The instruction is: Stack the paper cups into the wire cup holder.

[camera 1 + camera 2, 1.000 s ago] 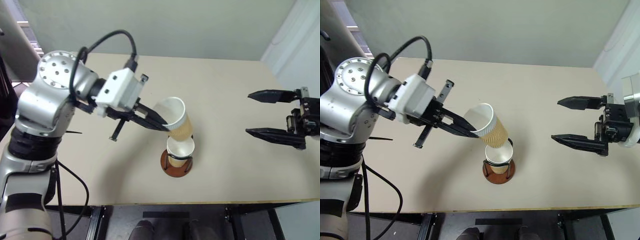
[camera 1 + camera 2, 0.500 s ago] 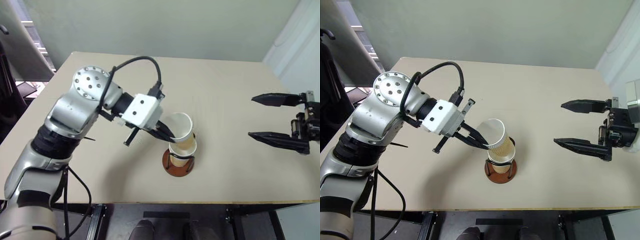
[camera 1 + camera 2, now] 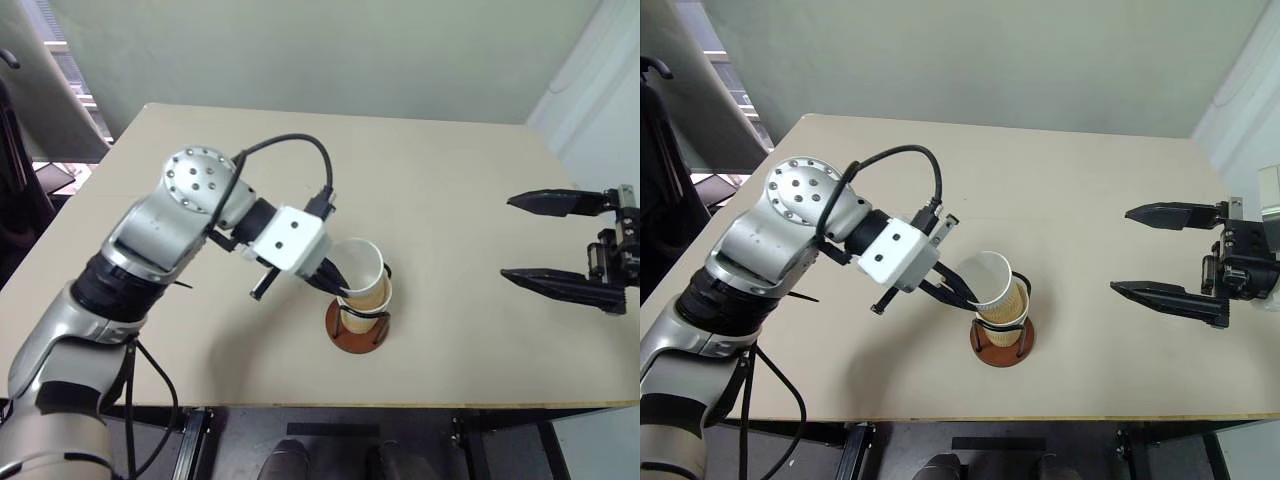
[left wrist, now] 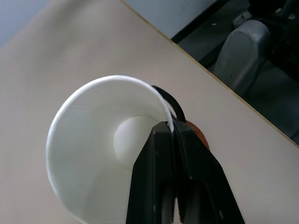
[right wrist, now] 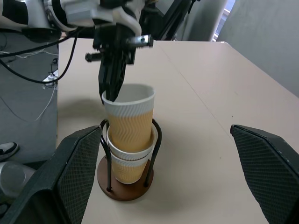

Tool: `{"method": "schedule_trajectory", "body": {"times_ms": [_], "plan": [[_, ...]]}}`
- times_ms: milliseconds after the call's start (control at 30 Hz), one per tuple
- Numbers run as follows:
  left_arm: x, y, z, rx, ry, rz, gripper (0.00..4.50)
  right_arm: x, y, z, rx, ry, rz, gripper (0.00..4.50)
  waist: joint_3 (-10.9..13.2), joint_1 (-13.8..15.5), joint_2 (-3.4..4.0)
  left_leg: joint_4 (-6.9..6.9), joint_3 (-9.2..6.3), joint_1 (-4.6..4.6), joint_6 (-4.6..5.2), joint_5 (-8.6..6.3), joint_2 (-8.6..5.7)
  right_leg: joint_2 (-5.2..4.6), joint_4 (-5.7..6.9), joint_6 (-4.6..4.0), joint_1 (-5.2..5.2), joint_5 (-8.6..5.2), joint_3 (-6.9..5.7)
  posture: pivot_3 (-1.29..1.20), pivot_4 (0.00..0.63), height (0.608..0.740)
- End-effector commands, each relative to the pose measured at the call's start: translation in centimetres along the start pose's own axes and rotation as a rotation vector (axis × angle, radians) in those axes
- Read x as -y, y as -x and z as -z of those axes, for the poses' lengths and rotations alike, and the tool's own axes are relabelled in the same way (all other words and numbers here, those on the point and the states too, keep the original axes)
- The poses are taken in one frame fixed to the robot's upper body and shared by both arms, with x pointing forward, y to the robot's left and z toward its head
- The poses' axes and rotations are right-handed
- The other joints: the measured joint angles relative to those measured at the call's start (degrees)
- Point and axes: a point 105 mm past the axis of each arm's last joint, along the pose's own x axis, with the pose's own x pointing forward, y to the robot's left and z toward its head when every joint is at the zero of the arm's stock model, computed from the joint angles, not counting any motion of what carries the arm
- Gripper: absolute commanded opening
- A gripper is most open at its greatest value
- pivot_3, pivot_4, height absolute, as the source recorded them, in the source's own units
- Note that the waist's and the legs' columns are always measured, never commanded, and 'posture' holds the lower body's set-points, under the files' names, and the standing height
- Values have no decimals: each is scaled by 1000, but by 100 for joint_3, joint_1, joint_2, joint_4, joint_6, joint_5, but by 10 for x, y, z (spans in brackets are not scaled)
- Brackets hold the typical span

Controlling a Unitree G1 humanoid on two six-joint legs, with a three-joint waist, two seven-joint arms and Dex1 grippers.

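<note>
table (image 3: 470, 190): a pale beige top; the holder stands near its front edge, roughly in the middle.
left gripper (image 3: 338, 283): reaches in from the left, angled down toward the stack. its two black fingers (image 4: 161, 177) lie almost together, pinching the rim of the top cup, one finger inside the wall and one outside. the grip on that rim looks closed.
right gripper (image 3: 1160, 252): hangs over the right side of the table, well apart from the holder, pointing toward it. its two black fingers (image 5: 77, 172) are spread wide with nothing between them.
wire cup holder (image 5: 125, 189): a round reddish-brown base flat on the table, with thin black wire loops rising upright around the cups.
paper cups (image 5: 128, 128): stacked inside the wire loops, tan ribbed sides and white rolled rims. the right wrist view shows three rims one above another.
top cup (image 3: 997, 282): nested into the cup below and sitting highest, its upper part standing above the wire loops. it leans slightly toward the left gripper, and its white inside and round bottom show in the left wrist view.
lower cups (image 5: 126, 163): seated upright in the holder, down on the base.
</note>
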Motion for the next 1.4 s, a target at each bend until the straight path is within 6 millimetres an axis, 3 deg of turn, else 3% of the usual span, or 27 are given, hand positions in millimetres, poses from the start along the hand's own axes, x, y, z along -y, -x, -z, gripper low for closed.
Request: {"method": "schedule_trajectory", "body": {"times_ms": [33, 300, 333, 433, 567, 700, 867, 1133, 1400], "plan": [[1, 3, -4, -13, -37, 22, 1341, 0, 3, -9, 5, 41, 15, 4500, 0, -1, 0, -1, 1, 0, 0, 0, 0, 0, 0, 0, 0, 0, 0, 0, 150, 740], [-5, 12, -4, -4, 7, -43, 4286, 4, 0, -5, 12, 31, 3, 4500, 0, 3, 0, 1, 3, 0, 1, 0, -1, 1, 0, 1, 2, 0, 0, 0, 150, 740], [-7, 17, -3, -2, 25, -77, 4477, 6, -1, -3, 12, 26, 1, 4500, 0, 2, 0, 1, 4, 0, 1, -1, 0, 0, 0, 1, 2, 0, 0, 0, 150, 740], [-15, 35, 2, 1, 84, -204, 4477, 15, 0, 6, 8, 4, 15, 4500, 0, 0, 0, 0, 3, 1, 1, -1, 1, 1, 1, 1, 1, 0, -1, 0, 150, 740], [-13, 78, 21, 0, 251, -468, 4477, 29, 6, 23, -4, -55, 55, 4500, 0, -23, 1, -2, -1, 4, 1, 0, 5, 0, 3, 1, 0, 0, 0, 0, 150, 740], [22, 110, 48, -59, 445, -614, 4477, 38, 15, 40, -39, -104, 81, 4500, -2, -57, 5, -16, 1, 7, 0, 0, 10, 3, 3, 1, -16, 0, -2, 0, 150, 740], [85, 144, 84, -109, 734, -787, 4477, 54, 33, 68, -106, -172, 138, 4500, -2, -59, 5, -27, 3, 7, -1, 0, 23, 2, 1, 0, -23, 0, 1, 0, 150, 740], [135, 168, 100, -107, 903, -1000, 4477, 71, 62, 84, -99, -218, 264, 4500, -2, 10, 4, -29, 1, 10, -2, 2, 25, 1, 15, -11, -24, -6, 10, 0, 150, 740], [133, 156, 89, -81, 918, -929, 4477, 72, 58, 86, -98, -216, 234, 4500, -2, 9, 4, -29, 28, 25, -4, 3, 8, 0, 31, -25, -21, -10, 10, 0, 150, 740]]}}
